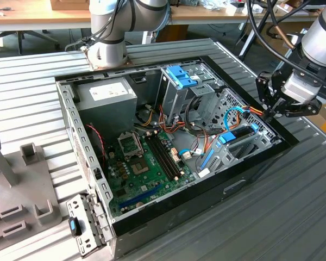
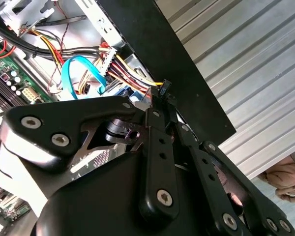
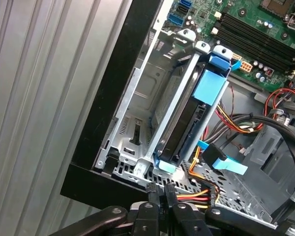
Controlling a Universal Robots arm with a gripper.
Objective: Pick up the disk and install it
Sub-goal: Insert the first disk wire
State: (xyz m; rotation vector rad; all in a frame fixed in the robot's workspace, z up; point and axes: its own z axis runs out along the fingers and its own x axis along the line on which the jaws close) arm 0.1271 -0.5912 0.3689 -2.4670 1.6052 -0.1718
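Your pincer [image 1: 271, 113] hangs closed on a cable connector over the computer case [image 1: 206, 187] rim, exterior view's right. Disk [image 3: 183, 129] sits on edge in the drive cage [image 3: 137, 98].

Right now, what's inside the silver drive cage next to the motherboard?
The disk stands on edge in one slot of the drive cage, with its light-blue carrier showing. The slot beside it shows bare metal. The disk's flat faces are covered by cage rails.

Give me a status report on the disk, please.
Gripper closed on a cable connector, by the disk's end. Disk on edge in its bay. Cables close beside gripper.
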